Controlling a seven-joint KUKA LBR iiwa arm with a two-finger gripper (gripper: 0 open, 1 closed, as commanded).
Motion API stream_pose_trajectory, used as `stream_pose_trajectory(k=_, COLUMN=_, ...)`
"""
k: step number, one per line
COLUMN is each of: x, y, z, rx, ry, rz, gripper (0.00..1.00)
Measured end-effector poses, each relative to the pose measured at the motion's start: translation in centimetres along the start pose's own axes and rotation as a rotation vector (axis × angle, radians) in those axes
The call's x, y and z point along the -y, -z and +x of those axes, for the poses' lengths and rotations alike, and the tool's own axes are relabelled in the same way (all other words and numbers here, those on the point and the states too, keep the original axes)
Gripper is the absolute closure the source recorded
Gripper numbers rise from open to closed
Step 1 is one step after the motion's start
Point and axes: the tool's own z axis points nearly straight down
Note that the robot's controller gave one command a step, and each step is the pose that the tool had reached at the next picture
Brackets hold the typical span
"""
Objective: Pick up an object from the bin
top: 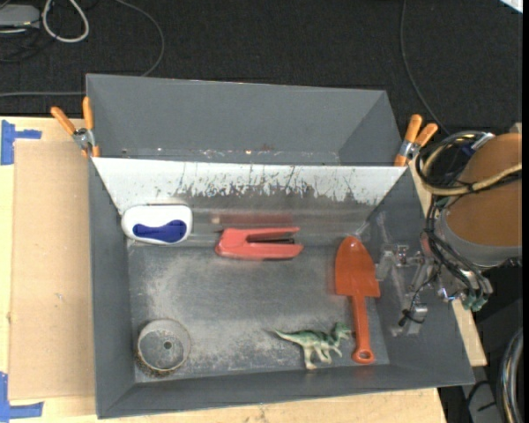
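Jaws hang at the end of the arm (pixel 472 205) over the right wall of the bin (pixel 247 122), just right of an orange shovel (pixel 356 280) lying with its blade toward the rear; whether they are open or closed cannot be told. A green dinosaur (pixel 316 342) lies beside the shovel's handle. A red stapler (pixel 257 243), a white-and-blue case (pixel 157 223) and a grey disc (pixel 164 344) lie farther left.

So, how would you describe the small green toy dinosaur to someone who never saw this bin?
Start at the grey metal bin and look along its near wall, toward the right-hand corner. Beside the handle of the orange-red plastic toy shovel lies the small green plastic toy dinosaur. It is the only green thing and the only animal figure.
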Motion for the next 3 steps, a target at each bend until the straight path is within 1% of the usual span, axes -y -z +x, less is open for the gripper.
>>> stream_pose_trajectory(k=1, x=-0.1, y=0.4, z=-0.2, rx=0.008, ry=0.004, rz=0.002, gripper=0.00)
stream_pose_trajectory(k=2, x=-5.2, y=-12.0, z=1.9, rx=0.013, ry=-0.016, rz=0.001, gripper=0.00)
stream_pose_trajectory(k=3, x=-5.3, y=-4.8, z=1.2, rx=0.019, ry=-0.092, rz=0.005, gripper=0.00)
